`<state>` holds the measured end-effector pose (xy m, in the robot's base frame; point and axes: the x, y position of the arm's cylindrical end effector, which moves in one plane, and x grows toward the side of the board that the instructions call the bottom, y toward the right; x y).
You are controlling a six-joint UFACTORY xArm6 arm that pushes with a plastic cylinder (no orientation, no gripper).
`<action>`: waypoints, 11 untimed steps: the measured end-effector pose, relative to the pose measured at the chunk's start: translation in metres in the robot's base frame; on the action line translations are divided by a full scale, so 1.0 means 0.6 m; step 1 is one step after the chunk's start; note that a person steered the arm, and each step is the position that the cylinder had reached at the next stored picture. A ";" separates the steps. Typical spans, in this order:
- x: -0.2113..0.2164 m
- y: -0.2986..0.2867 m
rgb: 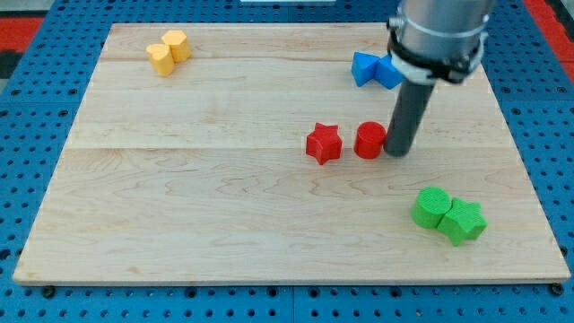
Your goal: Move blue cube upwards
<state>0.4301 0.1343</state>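
Observation:
Two blue blocks sit close together at the view's upper right: a blue triangular block [363, 67] and beside it a blue block [389, 74] partly hidden by the arm, so its shape is unclear. My tip [399, 152] rests on the board below them, just right of a red round block [369, 141]. A red star [324, 143] lies left of that red block.
Two yellow blocks [169, 51] sit together at the upper left. Two green blocks [448, 215] sit together at the lower right, near the wooden board's [224, 197] right edge. Blue pegboard surrounds the board.

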 end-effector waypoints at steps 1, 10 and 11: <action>-0.088 0.006; -0.305 0.063; -0.246 0.024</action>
